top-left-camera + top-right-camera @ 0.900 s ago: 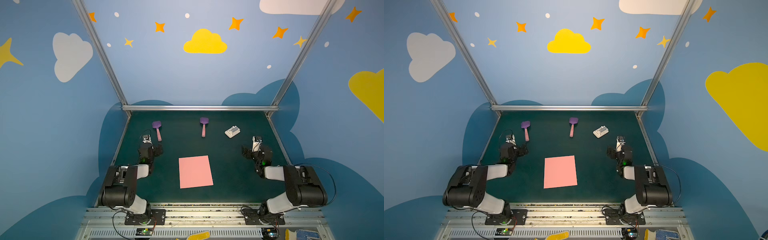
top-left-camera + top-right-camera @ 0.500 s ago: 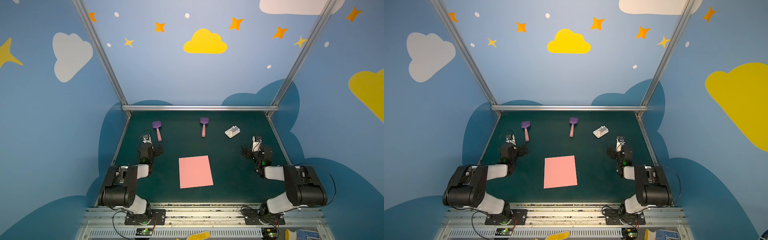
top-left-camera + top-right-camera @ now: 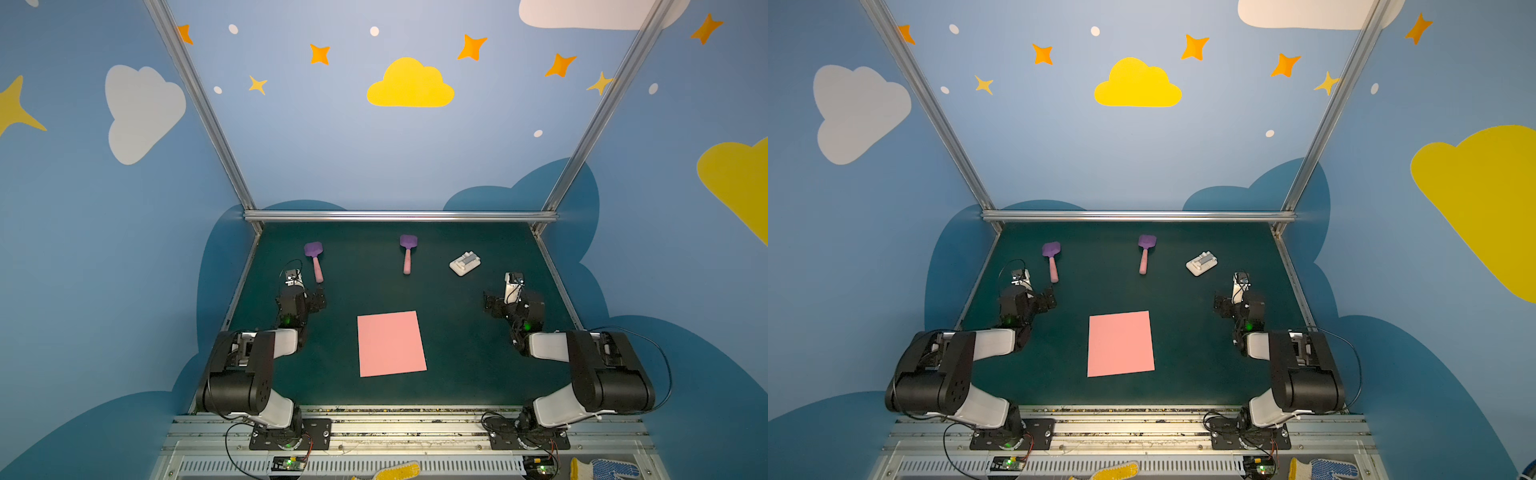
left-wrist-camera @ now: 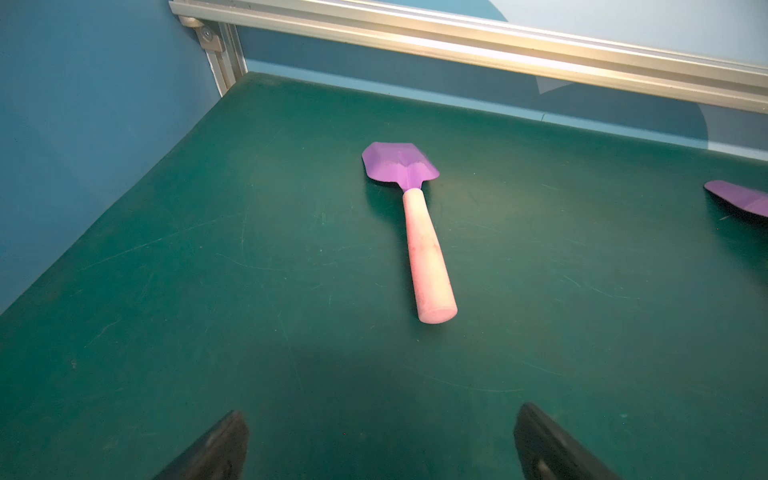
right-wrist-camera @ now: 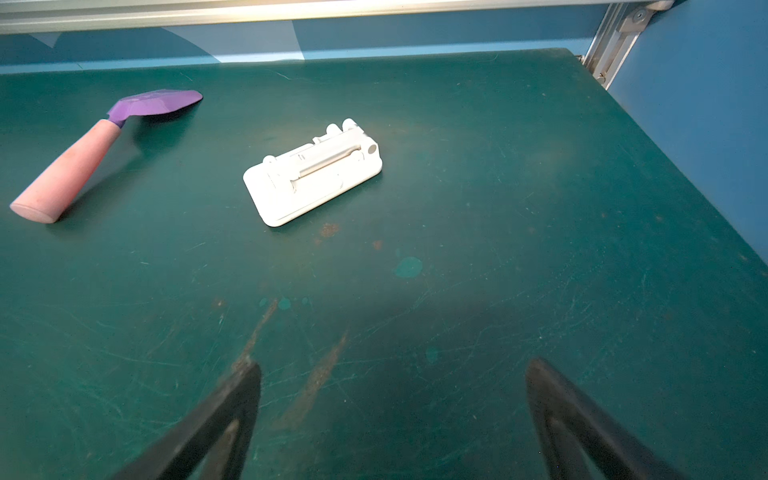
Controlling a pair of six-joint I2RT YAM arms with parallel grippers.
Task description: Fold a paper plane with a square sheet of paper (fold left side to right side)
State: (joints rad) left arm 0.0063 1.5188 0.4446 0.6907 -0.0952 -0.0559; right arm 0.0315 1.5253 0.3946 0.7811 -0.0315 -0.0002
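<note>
Lying flat, near-centre on green mat [image 3: 457,374]: square sheet of paper [image 3: 390,344], salmon-pink, unfolded, unmarked; sides run near-to-far, slightly skewed. Flanking, well apart: left gripper [image 4: 380,432], right gripper [image 5: 392,382], fingers spread wide, both empty. Far: left spatula [image 3: 314,262], middle spatula [image 3: 407,253], white block [image 3: 464,263].

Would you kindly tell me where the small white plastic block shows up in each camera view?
In a top view: white block back right on the green mat.
In a top view: white block, same spot.
Left wrist: not in it.
Right wrist: white block ahead of the right gripper.
Shared landmark: middle spatula, in all four views.
</note>
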